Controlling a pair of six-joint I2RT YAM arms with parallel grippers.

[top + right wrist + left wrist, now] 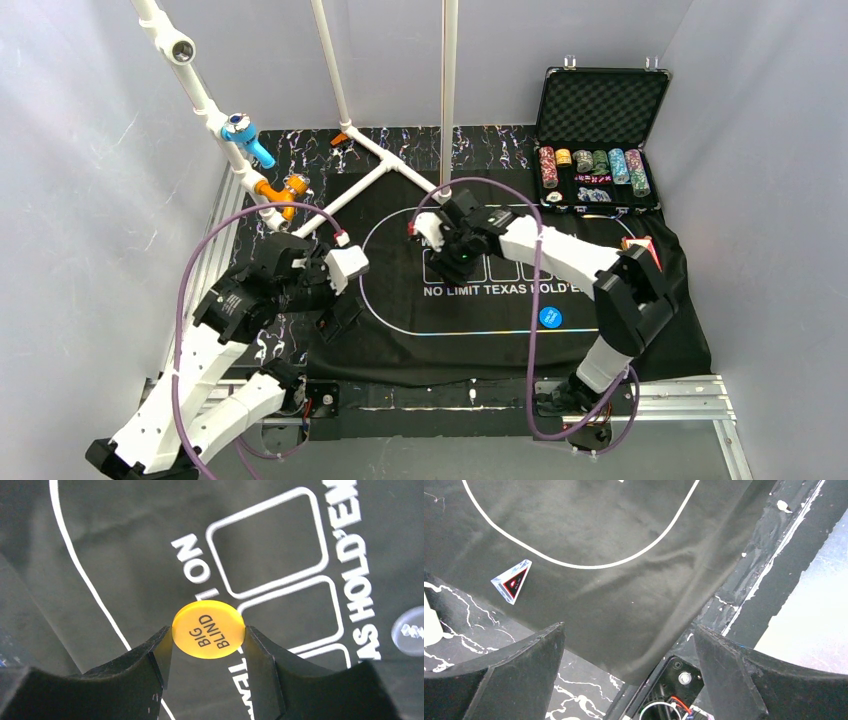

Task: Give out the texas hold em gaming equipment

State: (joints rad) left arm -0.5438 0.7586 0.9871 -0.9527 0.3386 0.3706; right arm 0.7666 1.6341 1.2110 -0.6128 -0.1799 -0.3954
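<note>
Grey-walled bench point(490, 140), top view: black felt mat point(520, 345), an open case point(600, 110) at its far right corner, and a blue disc point(550, 317) lying near its front line. Only the right wrist view showed the right pincer point(209, 632) part-closed on the rim of a yellow disc point(209, 629) marked BIG BLIND, over the mat's lettering. The left pincer point(629, 630) gaped wide and empty over the mat's left edge.

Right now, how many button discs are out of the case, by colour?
yellow disc: 1, held by the right gripper
blue disc: 1, lying on the mat
pale disc: 1, on the mat, cut off by the edge of the right wrist view
Total: 3
</note>
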